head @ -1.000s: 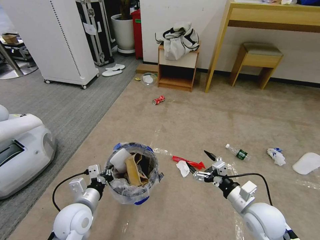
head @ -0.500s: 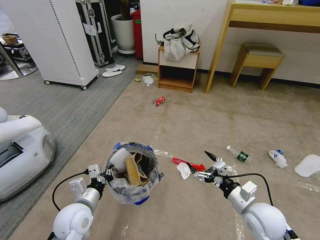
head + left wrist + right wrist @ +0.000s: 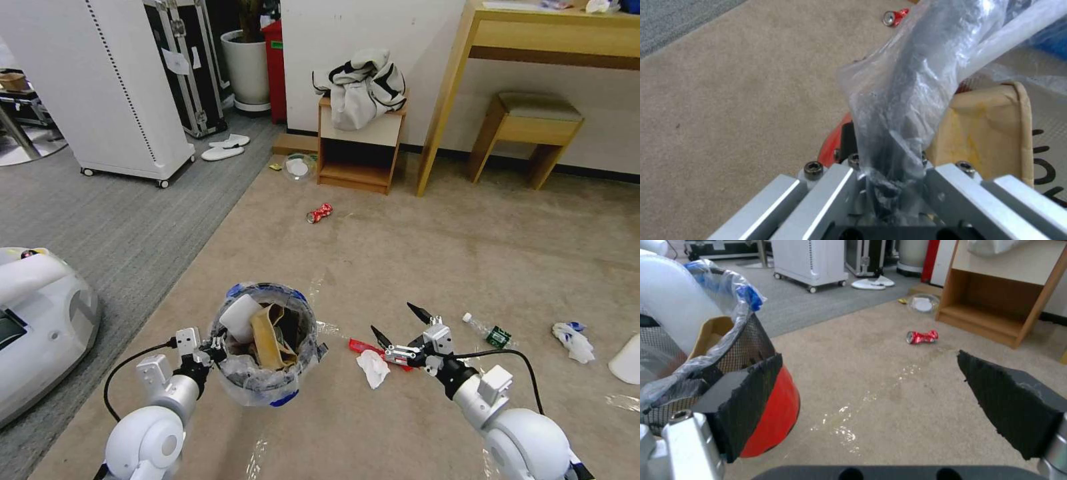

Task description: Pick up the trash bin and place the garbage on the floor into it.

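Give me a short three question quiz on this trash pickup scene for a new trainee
1. True or false: the left tool is shut on the trash bin rim.
2. Which litter lies nearest the open right tool? A) crushed red can B) white tissue C) green-label bottle
3. Fill in: the grey-white jacket lies on top of the small wooden ____.

Key: 1 true; 2 B; 3 shelf.
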`<state>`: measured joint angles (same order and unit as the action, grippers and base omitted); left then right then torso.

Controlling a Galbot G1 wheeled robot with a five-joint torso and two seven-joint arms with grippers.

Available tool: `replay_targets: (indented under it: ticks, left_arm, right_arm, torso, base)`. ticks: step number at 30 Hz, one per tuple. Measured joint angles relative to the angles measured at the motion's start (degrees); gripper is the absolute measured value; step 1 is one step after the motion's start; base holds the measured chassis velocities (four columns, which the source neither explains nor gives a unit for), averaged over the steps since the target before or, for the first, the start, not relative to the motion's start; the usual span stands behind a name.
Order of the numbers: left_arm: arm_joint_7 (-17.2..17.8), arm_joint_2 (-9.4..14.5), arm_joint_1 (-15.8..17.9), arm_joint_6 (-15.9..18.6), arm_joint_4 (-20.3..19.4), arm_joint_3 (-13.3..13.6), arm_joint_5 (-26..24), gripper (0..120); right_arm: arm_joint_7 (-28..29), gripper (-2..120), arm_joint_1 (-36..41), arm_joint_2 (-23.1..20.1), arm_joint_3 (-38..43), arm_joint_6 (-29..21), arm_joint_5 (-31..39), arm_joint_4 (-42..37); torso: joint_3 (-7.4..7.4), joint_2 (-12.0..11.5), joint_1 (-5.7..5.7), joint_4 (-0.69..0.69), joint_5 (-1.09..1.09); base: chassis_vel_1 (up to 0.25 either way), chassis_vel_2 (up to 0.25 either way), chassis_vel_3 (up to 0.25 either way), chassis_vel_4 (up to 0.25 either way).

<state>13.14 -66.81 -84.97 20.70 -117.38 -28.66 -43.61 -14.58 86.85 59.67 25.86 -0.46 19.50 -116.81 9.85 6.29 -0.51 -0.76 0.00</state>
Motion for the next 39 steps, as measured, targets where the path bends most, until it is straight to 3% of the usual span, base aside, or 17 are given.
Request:
replay_targets:
  ticks: [17,27,39]
  left_arm:
    - [0.20,0.05,0.94,0.12,0.93,0.18,0.02,1]
    - [0.28,-0.08,1.21,0.13,1.24,0.17,0.03,1]
    - [0.41,0.25,1.45,0.14,1.44,-0.09,0.06,1]
  right_arm:
    - [0.51,100,-2.03,-1.52,-1.41,0.14,1.42,1.67]
    - [-3.01,100,-3.22,-1.84,-1.13,1.27,3.45,3.46]
    - [-0.62,100,-4.83,-2.92,-3.61,1.49,3.18,7.15]
  torso:
    - [0.01,0.00,0.00,0.01,0.00]
    - [0.00,0.00,0.00,0.00,0.00]
    - [0.03,-0.02,-0.03,0.00,0.00]
  base:
    - [0.000,0.000,0.000,0.000]
    - [0.000,0.000,0.000,0.000]
    - [-0.092,0.093,0.078,-0.097]
